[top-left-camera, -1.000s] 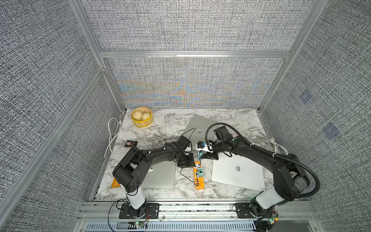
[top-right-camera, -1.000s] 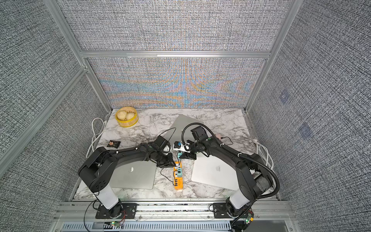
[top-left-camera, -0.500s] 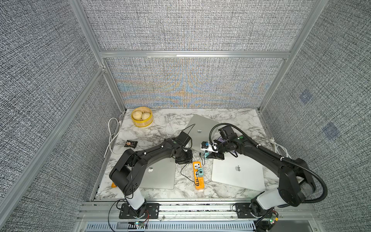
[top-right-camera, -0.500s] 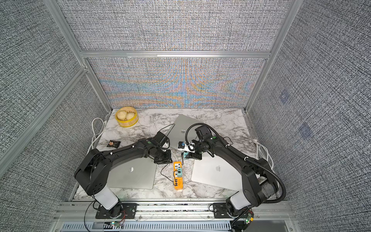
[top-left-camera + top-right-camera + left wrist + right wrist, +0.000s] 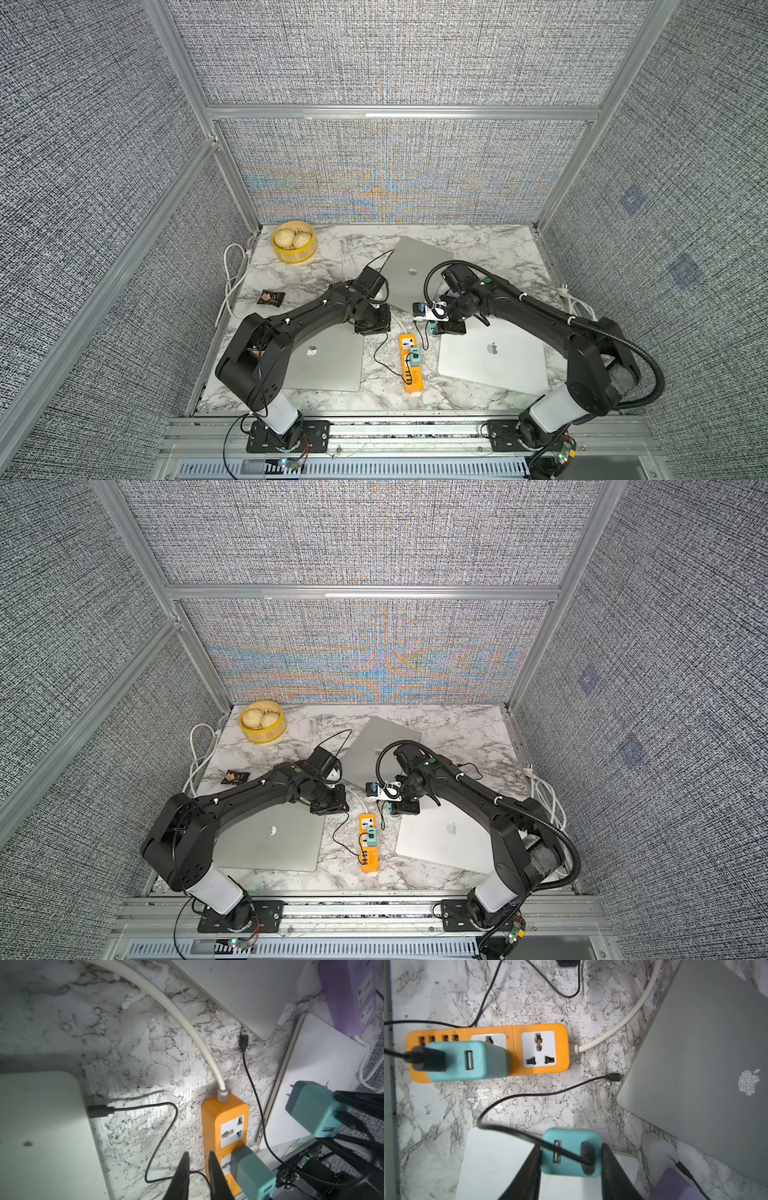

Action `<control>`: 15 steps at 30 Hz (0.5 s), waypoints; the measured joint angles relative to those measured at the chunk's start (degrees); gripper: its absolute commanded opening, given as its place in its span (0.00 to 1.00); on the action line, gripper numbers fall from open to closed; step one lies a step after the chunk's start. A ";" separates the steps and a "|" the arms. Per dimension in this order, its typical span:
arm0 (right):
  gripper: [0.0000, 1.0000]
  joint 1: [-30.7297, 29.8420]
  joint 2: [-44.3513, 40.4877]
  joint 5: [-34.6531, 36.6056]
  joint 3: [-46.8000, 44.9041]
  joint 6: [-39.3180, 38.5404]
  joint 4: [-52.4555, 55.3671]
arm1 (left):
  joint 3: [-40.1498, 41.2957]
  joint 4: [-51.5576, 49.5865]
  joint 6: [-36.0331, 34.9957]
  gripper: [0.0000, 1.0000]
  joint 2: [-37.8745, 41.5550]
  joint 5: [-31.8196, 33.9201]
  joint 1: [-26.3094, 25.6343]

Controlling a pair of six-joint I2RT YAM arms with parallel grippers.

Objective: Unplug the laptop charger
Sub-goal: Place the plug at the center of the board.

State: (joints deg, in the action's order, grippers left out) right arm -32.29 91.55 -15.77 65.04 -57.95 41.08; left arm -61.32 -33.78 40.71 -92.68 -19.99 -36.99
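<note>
Between the two fingers of the right hand (image 5: pixel 571 1147), the teal laptop charger (image 5: pixel 571 1139) is gripped by its sides and held clear of the orange power strip (image 5: pixel 562 1049), just off that strip's cord end and above a corner of the near laptop (image 5: pixel 500 1157). Its bare prongs (image 5: pixel 291 1087) are seen in the left wrist view, and the strip's end socket (image 5: pixel 538 1049) is left empty. Over the last second the right hand has been shifted aside and slightly down, while the left hand (image 5: pixel 198 1153) has been drawn back from the strip's cord end, close against which it stood as if to brace it. It is now kept narrow, with nothing between its fingers, near that end but apart from it. From this the pull is judged finished: the strip no longer has to be steadied, and only the setting down of the charger is thought to remain. Its black cable (image 5: pixel 550 1093) is run to a connector (image 5: pixel 612 1077) at the edge of the far laptop (image 5: pixel 706 1043); whether that end is seated cannot be told. The charger's long axis, from prongs to port face, is held about upright, parallel to that of the second charger (image 5: pixel 488 1059) still plugged in beyond the fingertips. The prongs are pointed down, away from the wrist, and the port face is turned up toward it.
</note>
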 measured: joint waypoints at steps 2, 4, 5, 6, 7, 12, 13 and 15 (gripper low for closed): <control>0.11 -0.81 1.64 1.51 1.01 0.04 0.76 | 0.17 -0.63 -0.31 0.19 1.31 0.00 1.27; 0.11 -1.53 2.49 2.60 1.51 0.26 0.90 | 0.33 -1.11 -0.92 0.19 2.43 0.00 2.32; 0.11 -2.01 2.89 3.28 1.79 0.28 1.03 | 0.50 -1.44 -1.29 0.19 2.93 -0.02 2.86; 0.11 -2.36 3.30 3.69 2.08 0.50 1.07 | 0.66 -1.86 -1.49 0.19 3.39 -0.07 3.43; 0.11 -2.73 3.93 4.20 2.47 0.55 1.14 | 0.98 -2.21 -1.73 0.19 3.98 -0.07 4.11; 0.11 -3.87 6.86 6.69 4.48 1.18 1.92 | 2.95 -3.65 -2.82 0.19 7.52 -0.07 7.54; 0.11 -4.07 7.34 6.95 4.85 1.44 2.12 | 3.17 -4.22 -3.06 0.19 8.17 -0.02 8.15; 0.11 -4.57 8.46 7.74 5.81 1.86 2.54 | 3.30 -5.14 -3.63 0.19 9.25 0.13 9.11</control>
State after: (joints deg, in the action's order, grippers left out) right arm -36.86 100.01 -8.03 70.85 -56.10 43.62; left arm -58.02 -38.92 37.08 -83.44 -19.86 -27.88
